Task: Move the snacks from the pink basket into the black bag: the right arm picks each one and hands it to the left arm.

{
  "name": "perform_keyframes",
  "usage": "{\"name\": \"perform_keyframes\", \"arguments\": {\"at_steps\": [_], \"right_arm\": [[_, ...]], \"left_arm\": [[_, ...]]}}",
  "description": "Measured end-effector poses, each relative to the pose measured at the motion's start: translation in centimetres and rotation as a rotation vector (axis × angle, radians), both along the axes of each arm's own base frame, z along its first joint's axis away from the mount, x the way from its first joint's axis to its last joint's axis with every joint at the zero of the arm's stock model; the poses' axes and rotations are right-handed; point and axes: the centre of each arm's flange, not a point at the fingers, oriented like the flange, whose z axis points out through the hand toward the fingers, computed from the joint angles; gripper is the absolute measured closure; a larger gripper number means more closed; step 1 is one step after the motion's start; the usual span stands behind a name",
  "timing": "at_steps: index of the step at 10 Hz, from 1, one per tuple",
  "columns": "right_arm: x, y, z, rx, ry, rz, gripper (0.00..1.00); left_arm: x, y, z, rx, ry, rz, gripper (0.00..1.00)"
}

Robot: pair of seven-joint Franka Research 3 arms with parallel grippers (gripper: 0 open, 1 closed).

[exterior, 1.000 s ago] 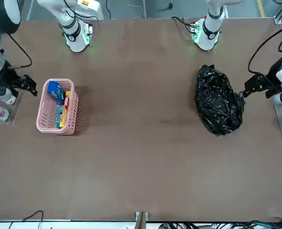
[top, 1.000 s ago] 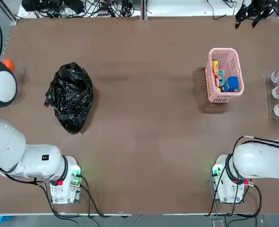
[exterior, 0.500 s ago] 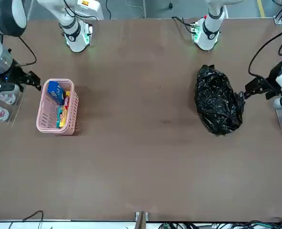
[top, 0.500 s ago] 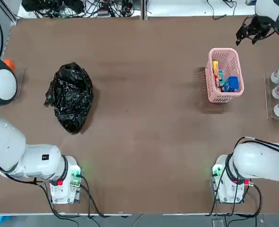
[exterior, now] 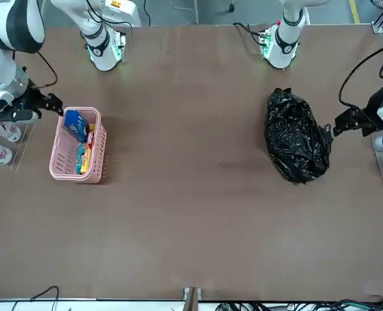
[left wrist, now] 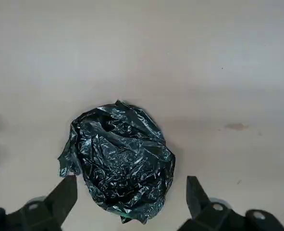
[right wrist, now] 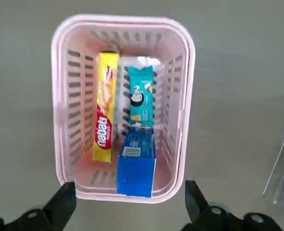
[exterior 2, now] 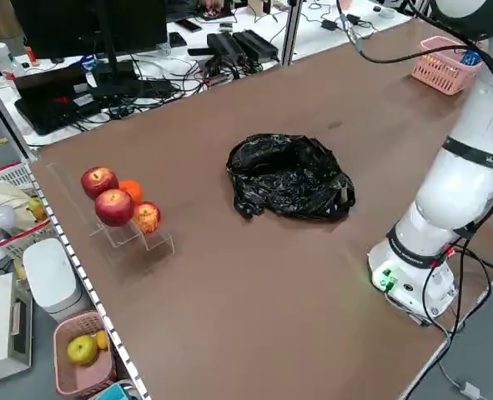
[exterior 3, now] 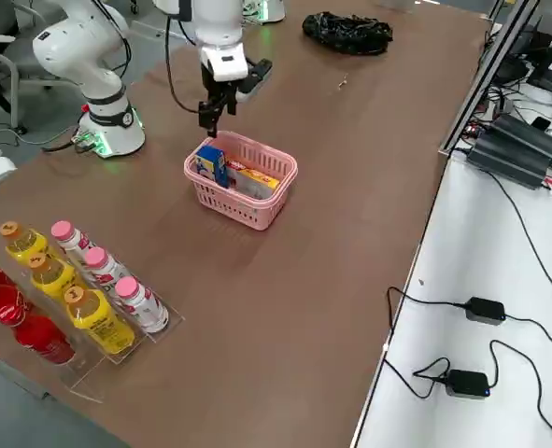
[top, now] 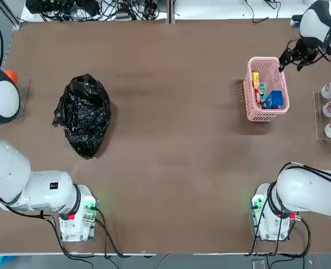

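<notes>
Since the earlier frames the right gripper (top: pixel 295 55) has travelled from the far corner of the table toward the pink basket (top: pixel 249 98) and now hangs just beside its far rim, fingers spread wide and holding nothing. The left arm has scarcely shifted over the same interval.

No transfer has been completed. The right wrist view shows all three snacks in the basket: the yellow-orange packet (right wrist: pixel 104 126) lies along one side, the teal packet (right wrist: pixel 141 95) lies beside it, and the blue packet (right wrist: pixel 136 166) sits at the end nearest the gripper. The black bag (top: pixel 84 114) lies crumpled on the opposite side of the table, well apart from the basket, and no snack is visible on or beside it.

The left gripper (exterior: pixel 352 121) is positioned high above the bag, fingers likewise spread and empty.

Assessment: the task is at its opening stage. The first pick, the handover to the left arm and the deposit into the bag all remain outstanding, for each of the three packets.
</notes>
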Motion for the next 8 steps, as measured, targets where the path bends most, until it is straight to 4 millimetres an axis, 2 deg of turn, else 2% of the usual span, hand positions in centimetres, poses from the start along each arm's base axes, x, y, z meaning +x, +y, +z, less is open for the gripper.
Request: {"name": "perform_keyframes", "arguments": {"at_steps": [6, 8], "right_arm": [[-2.8, -2.3, -5.7, 0.007, 0.035, -0.037, 0.0], [-3.6, -3.0, -7.0, 0.01, 0.047, -0.058, 0.0]], "left_arm": [[-0.1, 0.4, -0.2, 0.001, 0.013, 0.006, 0.0], [-0.1, 0.6, -0.3, 0.013, 0.014, 0.008, 0.0]]}}
